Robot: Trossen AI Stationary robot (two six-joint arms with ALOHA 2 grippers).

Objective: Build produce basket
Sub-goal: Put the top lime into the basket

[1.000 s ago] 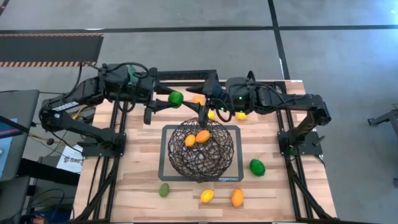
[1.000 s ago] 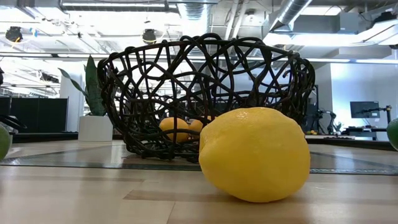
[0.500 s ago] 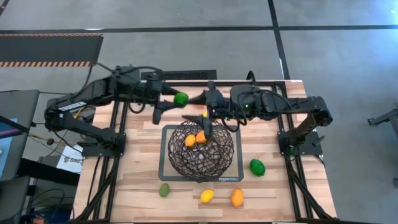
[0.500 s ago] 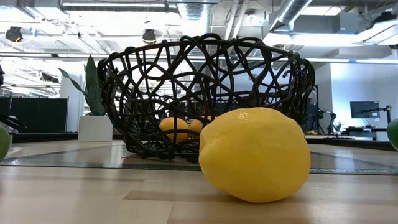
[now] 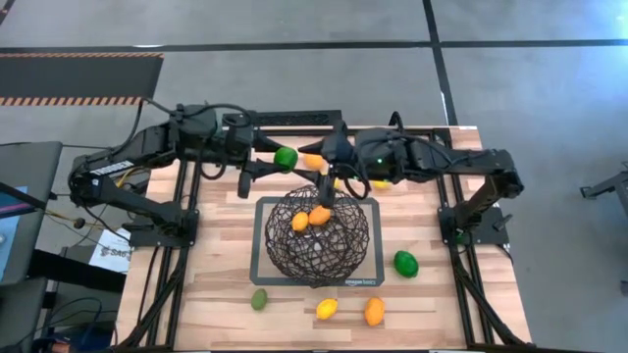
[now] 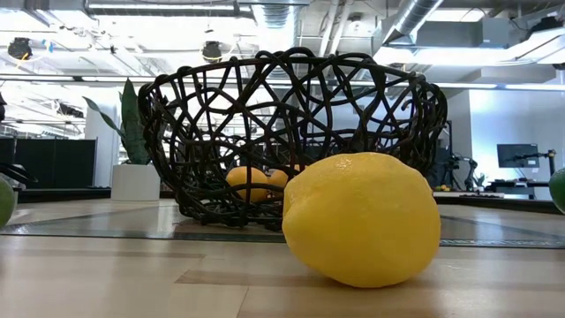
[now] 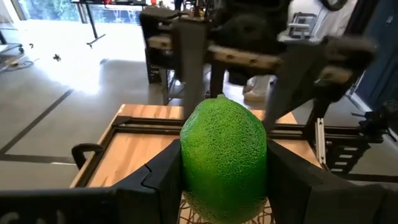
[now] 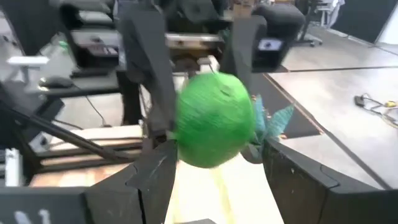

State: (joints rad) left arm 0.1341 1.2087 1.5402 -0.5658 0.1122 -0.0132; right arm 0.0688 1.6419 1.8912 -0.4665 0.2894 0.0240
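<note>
Both arms are showing matte black housings with looping black cables; a small green light is glowing on the right arm (image 5: 381, 154).

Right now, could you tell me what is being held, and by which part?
The left end effector grips a green lime across its middle, fingers on opposite sides; the right end effector is empty.

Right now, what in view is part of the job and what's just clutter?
Job: basket, two oranges in it, lime in left gripper, loose fruit on the table.
Clutter: grey mat under the basket, potted plant behind.
</note>
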